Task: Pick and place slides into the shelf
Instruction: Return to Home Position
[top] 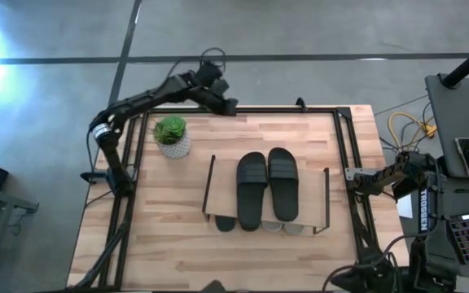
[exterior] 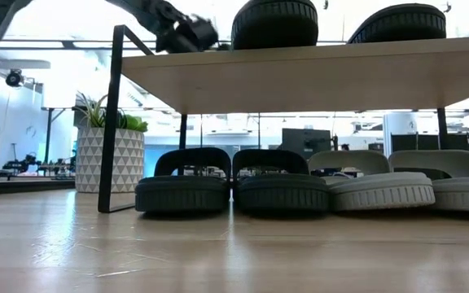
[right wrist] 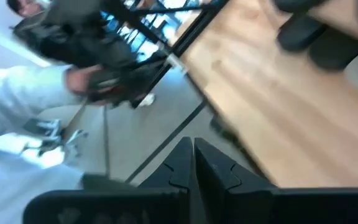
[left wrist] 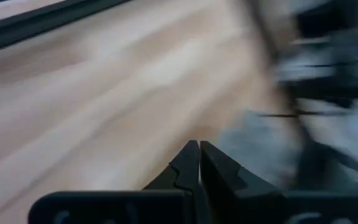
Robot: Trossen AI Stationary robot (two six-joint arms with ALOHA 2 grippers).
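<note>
The shelf (top: 308,194) stands mid-table, and two black slides (top: 251,189) (top: 282,185) lie side by side on its plank top (exterior: 316,77). Under the plank, two black slides (exterior: 181,185) (exterior: 282,185) and two light grey slides (exterior: 373,185) (exterior: 462,185) rest on their soles on the table in a row. My left gripper (top: 228,105) hovers shut over the table's far edge, away from the shelf; its fingertips (left wrist: 199,152) are together. My right gripper (top: 351,174) moves shut above the table's near edge, by the right corner, its fingertips (right wrist: 192,149) closed.
A small potted plant (top: 172,136) in a white patterned pot (exterior: 108,159) stands on the table left of the shelf, toward the far edge. Black rails (top: 344,138) frame the tabletop. Bare wood lies on the near side of the shelf (top: 243,256). Equipment and cables sit off the right side (top: 462,138).
</note>
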